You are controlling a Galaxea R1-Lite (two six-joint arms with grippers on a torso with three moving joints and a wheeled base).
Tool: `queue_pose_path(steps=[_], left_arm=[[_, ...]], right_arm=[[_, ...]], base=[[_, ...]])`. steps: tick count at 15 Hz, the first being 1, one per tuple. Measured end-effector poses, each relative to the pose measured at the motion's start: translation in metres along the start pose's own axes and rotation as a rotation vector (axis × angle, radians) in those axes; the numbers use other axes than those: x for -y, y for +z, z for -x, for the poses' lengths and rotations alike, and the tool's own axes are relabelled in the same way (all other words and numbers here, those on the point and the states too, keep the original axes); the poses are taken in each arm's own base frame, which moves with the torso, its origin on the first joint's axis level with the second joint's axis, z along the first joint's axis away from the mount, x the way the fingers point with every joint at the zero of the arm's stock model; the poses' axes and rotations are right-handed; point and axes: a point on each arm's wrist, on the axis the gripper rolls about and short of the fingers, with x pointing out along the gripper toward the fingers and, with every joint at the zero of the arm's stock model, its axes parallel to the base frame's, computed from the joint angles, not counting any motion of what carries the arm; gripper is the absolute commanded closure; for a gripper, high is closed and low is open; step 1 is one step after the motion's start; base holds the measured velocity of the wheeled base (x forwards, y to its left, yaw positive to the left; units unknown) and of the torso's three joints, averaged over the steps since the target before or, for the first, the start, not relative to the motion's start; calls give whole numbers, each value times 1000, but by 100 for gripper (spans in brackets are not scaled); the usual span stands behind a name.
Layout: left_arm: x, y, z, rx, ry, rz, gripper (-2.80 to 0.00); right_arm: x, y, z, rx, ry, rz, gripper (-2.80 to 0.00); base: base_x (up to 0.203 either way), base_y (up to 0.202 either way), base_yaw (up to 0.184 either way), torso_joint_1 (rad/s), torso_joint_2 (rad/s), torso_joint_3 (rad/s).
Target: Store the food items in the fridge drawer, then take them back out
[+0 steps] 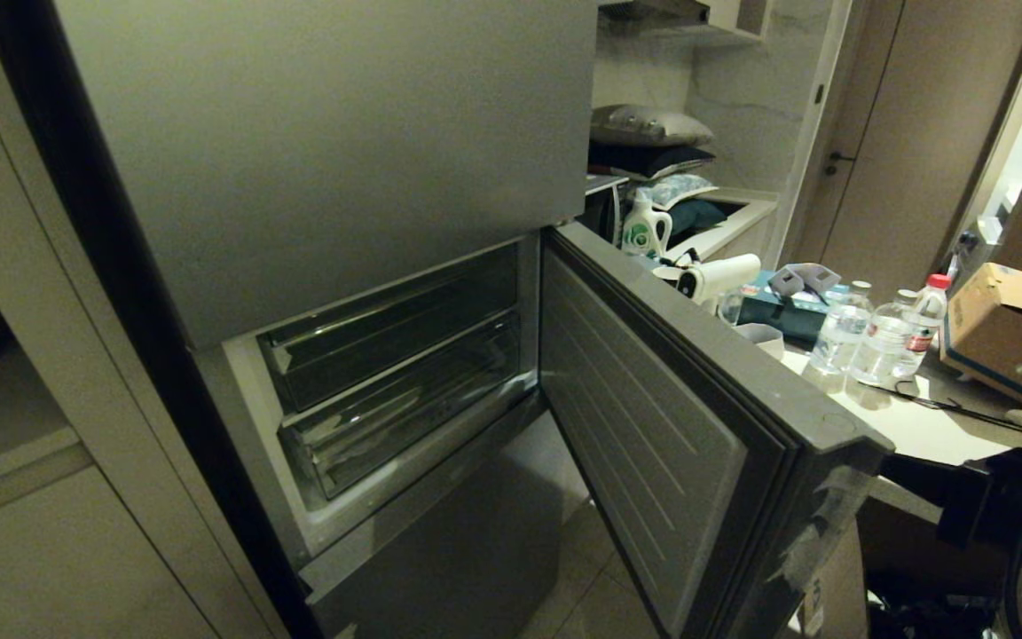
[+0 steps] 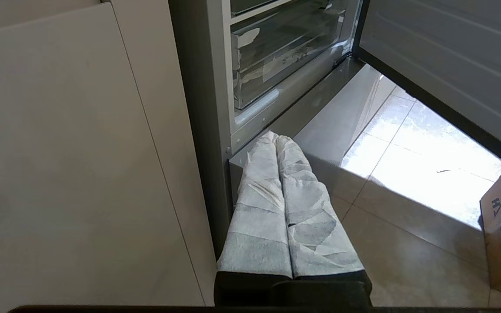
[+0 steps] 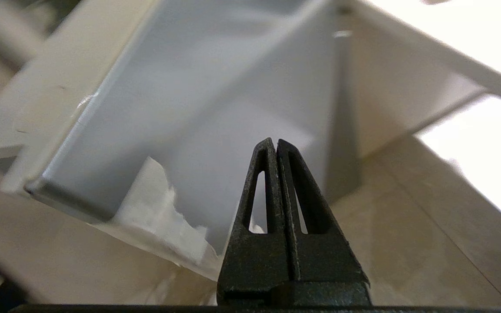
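Right claw (image 3: 276, 143) closed, empty, pointing at grey door panel (image 3: 215, 100).

Two clear drawers (image 1: 404, 417) counted in fridge, stacked. One open door (image 1: 653, 444). Three water bottles (image 1: 884, 342) on counter. One detergent bottle (image 1: 644, 226). Two cardboard boxes (image 1: 1003, 324). Two pillows (image 1: 648, 129) stacked.
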Motion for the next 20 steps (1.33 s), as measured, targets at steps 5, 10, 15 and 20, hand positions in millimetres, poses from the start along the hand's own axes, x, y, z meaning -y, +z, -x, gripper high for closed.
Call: queue_pose_path(steps=[5,10,15,20], left_arm=[[0,0,0,0,0,0,0],[0,0,0,0,0,0,0],[0,0,0,0,0,0,0],[0,0,0,0,0,0,0]], right_arm=[[-23,7,-45,-25,93,52,0],[-43,14,-117,9,203,83,0],[-77,4,-189,44,348,119,0],[-119,-13,-259,80,471,145,0]], base=[[0,0,0,0,0,0],[0,0,0,0,0,0],[0,0,0,0,0,0],[0,0,0,0,0,0]])
